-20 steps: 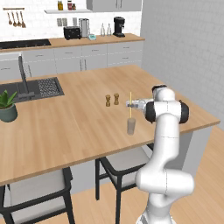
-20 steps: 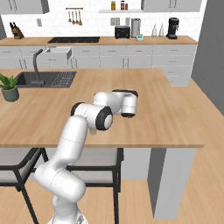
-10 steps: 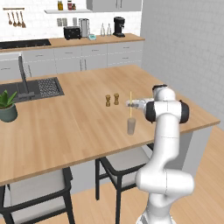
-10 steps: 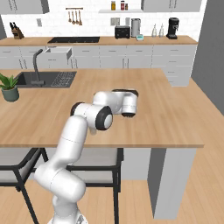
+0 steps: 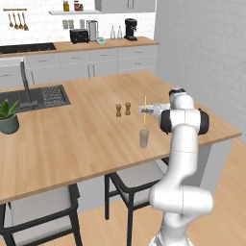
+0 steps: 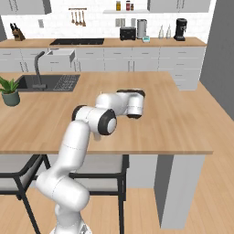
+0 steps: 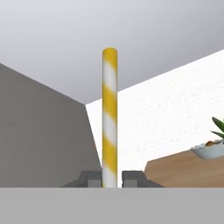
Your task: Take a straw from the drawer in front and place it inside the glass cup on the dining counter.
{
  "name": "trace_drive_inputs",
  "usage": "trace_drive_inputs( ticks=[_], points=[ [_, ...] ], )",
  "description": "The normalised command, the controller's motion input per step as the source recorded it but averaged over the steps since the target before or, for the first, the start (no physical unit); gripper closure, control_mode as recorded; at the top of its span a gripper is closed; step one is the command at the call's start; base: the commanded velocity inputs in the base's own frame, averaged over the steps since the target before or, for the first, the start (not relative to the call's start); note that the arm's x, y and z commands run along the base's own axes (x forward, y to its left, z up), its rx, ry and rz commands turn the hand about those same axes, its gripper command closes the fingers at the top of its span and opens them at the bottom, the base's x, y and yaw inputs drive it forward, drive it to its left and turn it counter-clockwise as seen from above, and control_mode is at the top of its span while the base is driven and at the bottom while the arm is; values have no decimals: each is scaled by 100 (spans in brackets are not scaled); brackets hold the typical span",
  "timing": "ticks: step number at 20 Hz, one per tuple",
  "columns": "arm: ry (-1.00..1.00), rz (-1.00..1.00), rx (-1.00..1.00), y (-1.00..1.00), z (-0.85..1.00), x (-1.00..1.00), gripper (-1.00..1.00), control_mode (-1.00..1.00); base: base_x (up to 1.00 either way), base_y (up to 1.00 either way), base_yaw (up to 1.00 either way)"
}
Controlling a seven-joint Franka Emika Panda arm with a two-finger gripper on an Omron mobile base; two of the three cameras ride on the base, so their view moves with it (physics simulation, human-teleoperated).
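- A white tiled back wall [image 6: 100,25] runs behind a wooden worktop [image 6: 105,43], far beyond the hand.
- Grey cabinet fronts [image 6: 151,59] line up below that worktop.
- A black cooktop [image 6: 75,41], a toaster [image 6: 126,33] and a coffee maker [image 6: 181,29] stand along it.
- Utensils [image 6: 77,17] hang on the wall to the left of a shelf [image 6: 124,11].
- A plain grey wall [image 5: 202,53] rises to the hand's side.
- Black-framed stools [image 5: 132,180] stand on the light wood floor [image 5: 226,211] below the hand.

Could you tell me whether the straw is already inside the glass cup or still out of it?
Out. The straw stands upright, pinched in the shut claw, its lower end above the glass cup on the dining counter.
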Motion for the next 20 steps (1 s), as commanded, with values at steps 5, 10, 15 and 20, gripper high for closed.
trace_drive_inputs(
  ticks=[5, 10, 15, 20],
  points=[
    [-12, 6, -4, 0, -5, -60, 100, -100, 0, 0, 0],
    [-8, 4, -1, 0, 7, -41, 100, -100, 0, 0, 0],
    [-1, 1, 0, 0, 18, -3, 100, -100, 0, 0, 0],
    [0, 1, 0, 2, 1, 0, 100, -100, 0, 0, 0]
  ],
)
